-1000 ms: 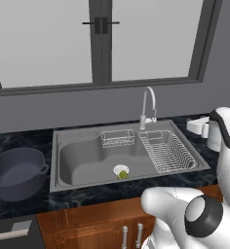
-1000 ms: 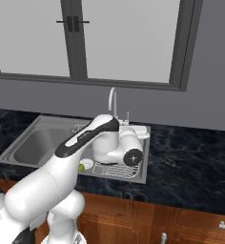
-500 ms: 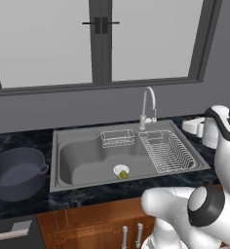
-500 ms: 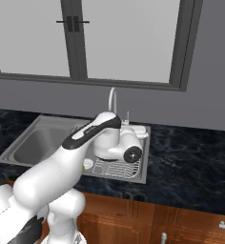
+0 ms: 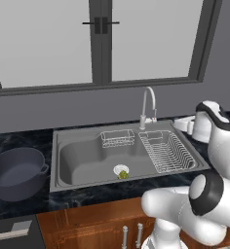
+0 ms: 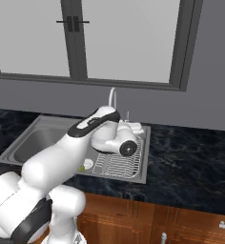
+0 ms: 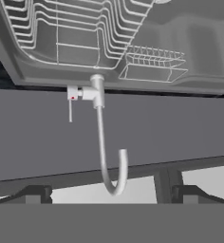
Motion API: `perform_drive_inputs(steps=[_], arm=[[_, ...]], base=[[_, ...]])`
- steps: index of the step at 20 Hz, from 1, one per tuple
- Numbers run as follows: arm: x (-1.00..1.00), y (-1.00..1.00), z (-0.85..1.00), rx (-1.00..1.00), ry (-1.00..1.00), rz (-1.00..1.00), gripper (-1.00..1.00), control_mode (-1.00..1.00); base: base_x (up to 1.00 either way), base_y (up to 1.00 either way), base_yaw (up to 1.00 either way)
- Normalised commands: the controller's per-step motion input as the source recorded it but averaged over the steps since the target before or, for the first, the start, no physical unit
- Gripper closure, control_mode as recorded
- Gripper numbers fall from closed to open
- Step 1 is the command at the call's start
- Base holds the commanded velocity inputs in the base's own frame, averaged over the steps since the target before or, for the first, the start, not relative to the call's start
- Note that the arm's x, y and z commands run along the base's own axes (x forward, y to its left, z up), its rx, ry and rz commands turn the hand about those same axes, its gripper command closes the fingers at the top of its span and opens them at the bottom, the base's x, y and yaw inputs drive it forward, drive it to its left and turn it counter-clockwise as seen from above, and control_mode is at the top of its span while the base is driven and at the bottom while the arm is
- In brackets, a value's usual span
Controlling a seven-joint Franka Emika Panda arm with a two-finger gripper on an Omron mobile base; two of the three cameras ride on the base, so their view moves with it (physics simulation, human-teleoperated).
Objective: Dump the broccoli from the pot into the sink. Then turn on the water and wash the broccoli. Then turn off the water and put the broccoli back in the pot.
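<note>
Our fingertips rise as two dark shapes at the bottom of the hand view, one (image 7: 31,193) on each side, spread as wide as they go with nothing between them. The gripper (image 7: 107,197) is apart from everything, and the view is rolled upside down, so the room's directions read reversed.

Straight ahead of the fingers hangs the curved spout of the faucet (image 7: 104,142), its small side lever (image 7: 71,102) just beside the base. Beyond that lies the sink (image 5: 83,160) with its wire rack (image 5: 165,151) and small wire basket (image 5: 118,138).

The broccoli (image 5: 123,174) sits at the drain, well away from the fingers, so we judge the dumping done and the water step to be in hand. The pot (image 5: 17,172) stands on the counter at the sink's far side, well apart from us.

Risks as we see them:
- The lever is thin and small; wide fingers could slip past it or push the spout instead.
- With the view inverted, we could nudge the lever the wrong way and get no water.
- The floret rests on the drain; a strong stream might shift it, perhaps under the rack, where it would be hard to reach.
- It is tiny, so a later pinch could easily miss.
</note>
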Motion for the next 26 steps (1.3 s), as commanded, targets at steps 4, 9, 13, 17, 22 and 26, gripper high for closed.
perform_drive_inputs(steps=[4, 9, 13, 17, 22, 26], arm=[[0.38, 0.13, -0.12, 0.0, 0.0, 0.0, -1.0, -1.0], [0.32, 0.01, -0.12, 0.0, 0.0, 0.0, -1.0, -1.0], [0.29, 0.0, -0.22, 0.0, 0.0, 0.0, -1.0, -1.0], [0.23, 0.0, -0.2, 0.0, -0.02, 0.0, -1.0, -1.0], [0.19, 0.0, -0.06, 0.0, -0.05, 0.0, -1.0, -1.0], [0.19, -0.04, -0.06, 0.0, -0.06, 0.0, -1.0, -1.0]], base=[[0.0, 0.0, 0.0], [0.0, 0.0, 0.0], [0.0, 0.0, 0.0], [0.0, 0.0, 0.0], [0.0, 0.0, 0.0], [0.0, 0.0, 0.0]])
